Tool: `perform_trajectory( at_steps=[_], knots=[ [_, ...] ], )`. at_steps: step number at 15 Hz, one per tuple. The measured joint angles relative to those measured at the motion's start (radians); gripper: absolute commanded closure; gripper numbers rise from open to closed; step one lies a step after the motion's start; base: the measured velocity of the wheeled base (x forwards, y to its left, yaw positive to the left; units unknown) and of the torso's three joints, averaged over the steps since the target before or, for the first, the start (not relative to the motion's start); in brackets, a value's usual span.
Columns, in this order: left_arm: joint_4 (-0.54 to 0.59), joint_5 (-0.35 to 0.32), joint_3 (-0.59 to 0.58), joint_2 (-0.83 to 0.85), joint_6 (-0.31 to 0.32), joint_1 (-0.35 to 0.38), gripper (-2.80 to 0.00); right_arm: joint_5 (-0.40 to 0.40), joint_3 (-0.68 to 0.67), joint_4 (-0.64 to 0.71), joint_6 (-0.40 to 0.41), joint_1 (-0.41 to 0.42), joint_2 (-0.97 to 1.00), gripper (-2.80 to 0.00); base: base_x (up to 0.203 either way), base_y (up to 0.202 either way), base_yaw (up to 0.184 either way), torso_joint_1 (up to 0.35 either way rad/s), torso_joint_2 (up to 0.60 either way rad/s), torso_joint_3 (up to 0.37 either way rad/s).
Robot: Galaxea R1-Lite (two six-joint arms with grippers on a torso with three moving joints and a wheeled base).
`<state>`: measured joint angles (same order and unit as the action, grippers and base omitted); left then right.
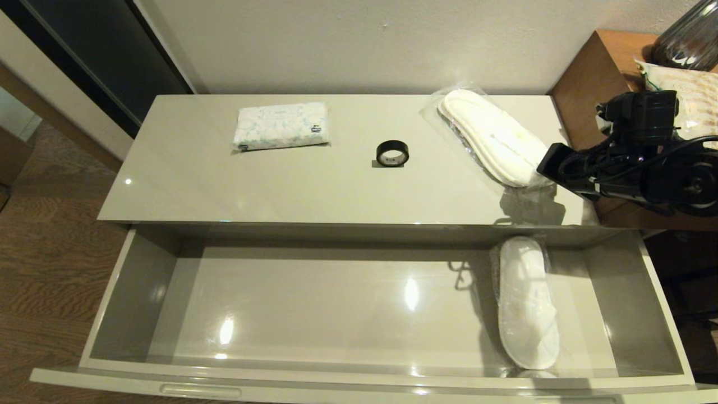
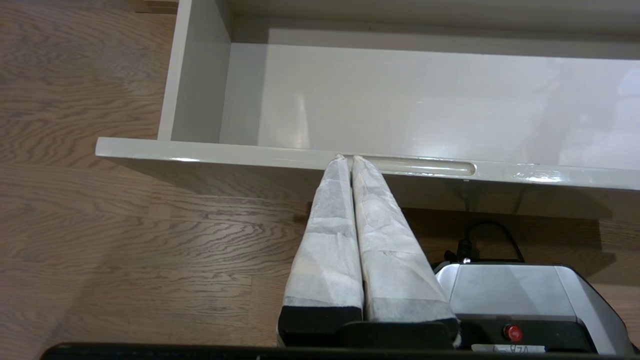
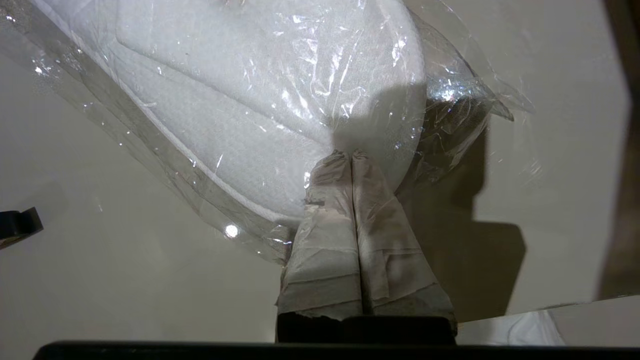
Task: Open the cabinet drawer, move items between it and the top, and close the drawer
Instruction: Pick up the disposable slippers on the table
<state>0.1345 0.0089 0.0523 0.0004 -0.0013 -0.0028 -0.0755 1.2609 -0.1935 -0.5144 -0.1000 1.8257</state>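
The cabinet drawer [image 1: 392,386] stands pulled fully out, and one bagged white slipper [image 1: 527,303] lies at its right end. On the top [image 1: 224,179] rest the tissue pack [image 1: 280,126], the black tape roll [image 1: 392,152] and another bagged pair of slippers [image 1: 491,137]. My right arm [image 1: 628,163] reaches in over the top's right end. My right gripper [image 3: 350,152] is shut, its tips just above the heel end of those slippers [image 3: 240,100], with nothing seen between the fingers. My left gripper [image 2: 348,157] is shut, low in front of the drawer's front edge [image 2: 225,152], beside a notch [image 2: 425,167].
A brown wooden side unit [image 1: 583,78] adjoins the cabinet on the right, carrying a beige green-edged bag [image 1: 690,95] and a dark glass vessel [image 1: 690,39]. Wood floor [image 1: 45,269] lies to the left. My base [image 2: 525,295] sits under the drawer front.
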Motion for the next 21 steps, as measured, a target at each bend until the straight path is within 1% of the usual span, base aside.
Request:
perform_trajectory(
  at_steps=[1,3,6,9,12,16,21],
  knots=[
    [0.0,0.0,0.0,0.0,0.0,-0.001,0.0,-0.012,0.003,0.015,0.007,-0.003,-0.002,-2.8,0.0,0.0,0.0,0.0,0.0,0.0],
    [0.0,0.0,0.0,0.0,0.0,-0.001,0.0,-0.07,0.007,0.018,0.02,-0.016,-0.006,-2.8,0.0,0.0,0.0,0.0,0.0,0.0],
    [0.0,0.0,0.0,0.0,0.0,0.0,0.0,-0.092,-0.001,0.015,0.024,-0.036,-0.017,-2.8,0.0,0.0,0.0,0.0,0.0,0.0],
    [0.0,0.0,0.0,0.0,0.0,0.0,0.0,-0.109,-0.007,-0.037,0.023,-0.04,-0.018,-2.8,0.0,0.0,0.0,0.0,0.0,0.0],
    [0.0,0.0,0.0,0.0,0.0,-0.001,0.0,-0.186,-0.004,-0.074,0.025,-0.04,-0.008,-2.8,0.0,0.0,0.0,0.0,0.0,0.0],
    [0.0,0.0,0.0,0.0,0.0,-0.001,0.0,-0.19,-0.007,-0.076,0.017,-0.04,0.021,-2.8,0.0,0.0,0.0,0.0,0.0,0.0],
    [0.0,0.0,0.0,0.0,0.0,0.0,0.0,-0.16,-0.034,-0.077,0.011,-0.055,0.046,-2.8,0.0,0.0,0.0,0.0,0.0,0.0]
  ],
)
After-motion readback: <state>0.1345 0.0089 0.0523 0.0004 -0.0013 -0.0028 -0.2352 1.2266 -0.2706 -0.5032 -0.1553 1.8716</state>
